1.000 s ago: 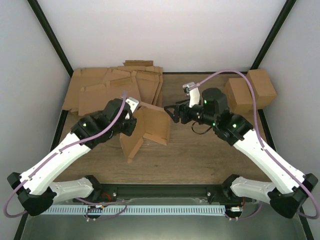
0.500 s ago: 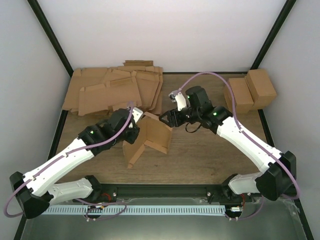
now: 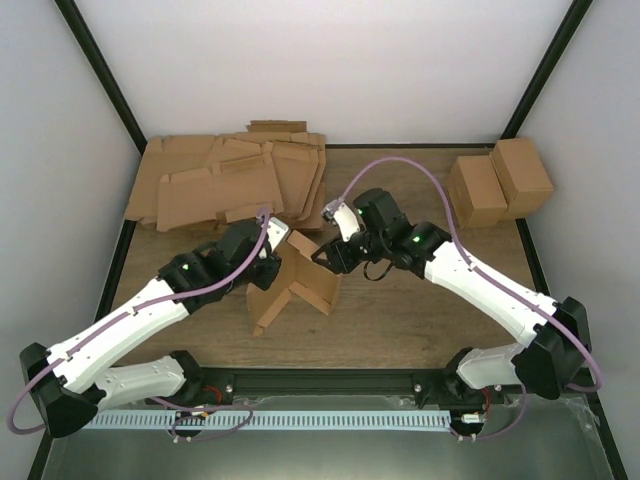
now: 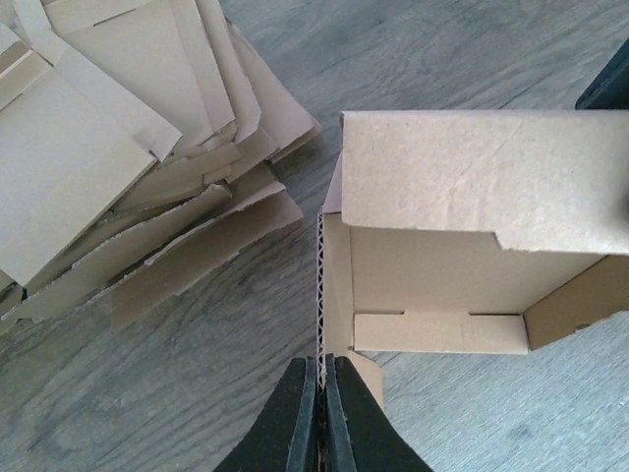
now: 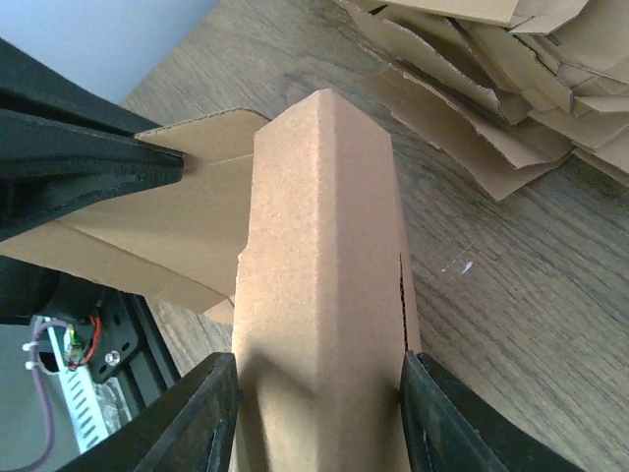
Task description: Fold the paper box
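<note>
Pinch from left gripper (image 4: 320, 372), clamped tight on a raw corrugated edge of the paper box (image 3: 305, 278); right gripper (image 5: 316, 388) straddling a folded wall, pressed against both faces. Box half-raised mid-table, between both tools. Bare table (image 3: 420, 320) in front and rightward; one heap of flat sheets (image 3: 225, 180) just behind-left; two cartons (image 3: 478, 190) at far right. Both arms stretched diagonally inward.

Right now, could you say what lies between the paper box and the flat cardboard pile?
Only bare table beside the paper box, in the left wrist view.
</note>
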Robot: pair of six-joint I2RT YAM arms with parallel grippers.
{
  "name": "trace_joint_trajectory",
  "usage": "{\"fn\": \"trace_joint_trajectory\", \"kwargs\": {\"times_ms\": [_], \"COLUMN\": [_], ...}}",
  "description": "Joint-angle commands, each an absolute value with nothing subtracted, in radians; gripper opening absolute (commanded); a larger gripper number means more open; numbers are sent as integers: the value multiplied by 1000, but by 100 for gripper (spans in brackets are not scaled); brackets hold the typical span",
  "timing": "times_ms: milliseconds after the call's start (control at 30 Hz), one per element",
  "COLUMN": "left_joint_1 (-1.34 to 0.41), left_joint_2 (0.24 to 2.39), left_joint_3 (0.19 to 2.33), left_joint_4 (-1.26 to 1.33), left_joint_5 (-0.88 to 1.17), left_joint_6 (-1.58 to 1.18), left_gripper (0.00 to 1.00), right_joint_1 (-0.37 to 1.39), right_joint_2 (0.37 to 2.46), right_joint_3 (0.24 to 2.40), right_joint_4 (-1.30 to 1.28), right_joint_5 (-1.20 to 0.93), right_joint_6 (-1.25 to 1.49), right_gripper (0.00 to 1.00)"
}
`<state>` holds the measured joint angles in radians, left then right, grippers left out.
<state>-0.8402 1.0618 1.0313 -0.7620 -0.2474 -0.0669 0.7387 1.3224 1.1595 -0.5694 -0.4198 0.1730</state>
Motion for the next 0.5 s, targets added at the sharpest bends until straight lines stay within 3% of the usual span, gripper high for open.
{"fn": "trace_joint_trajectory", "kwargs": {"times_ms": [0, 467], "left_joint_1": [-847, -848], "left_joint_2": [1065, 1047], "left_joint_3": [1018, 1002], "left_joint_4": [-724, -690], "left_joint_5": [-214, -151], "left_joint_6": [-60, -109], "left_gripper": [4, 4], "right_joint_1": [799, 1011], "right_joint_2": [1330, 1294], "right_joint_3": [1158, 1115], "right_joint_4": [-599, -597], "right_joint_5": [-266, 216], "right_joint_6": [136, 79], "right_gripper": [47, 48]}}
